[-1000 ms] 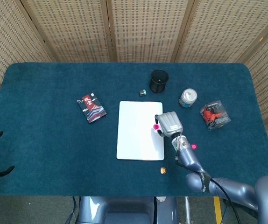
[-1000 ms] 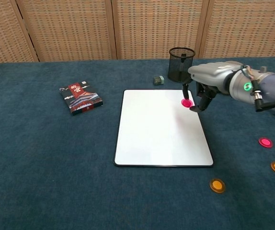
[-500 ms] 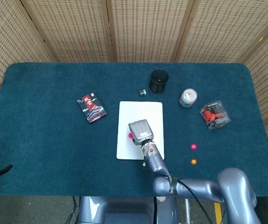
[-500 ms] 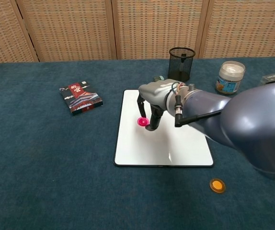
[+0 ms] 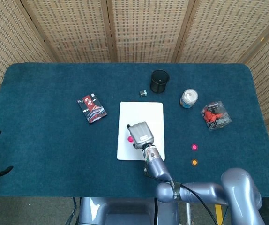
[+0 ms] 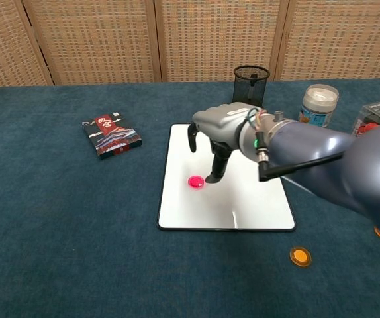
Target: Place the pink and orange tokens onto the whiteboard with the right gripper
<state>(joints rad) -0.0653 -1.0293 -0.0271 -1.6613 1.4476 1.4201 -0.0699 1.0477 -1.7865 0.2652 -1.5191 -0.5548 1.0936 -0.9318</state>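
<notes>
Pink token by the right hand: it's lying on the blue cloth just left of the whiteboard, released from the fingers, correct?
Not quite. The pink token is released by the right hand, but it lies on the whiteboard, near its left edge, not on the cloth. The chest view shows it.

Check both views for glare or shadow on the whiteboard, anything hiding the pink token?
Chest view: soft grey shadow of the right hand falls on the whiteboard, plus a faint bright reflection near its front edge; the pink token shows clearly. Head view: lighting even, no glare, and the token shows almost whole beside the hand.
</notes>
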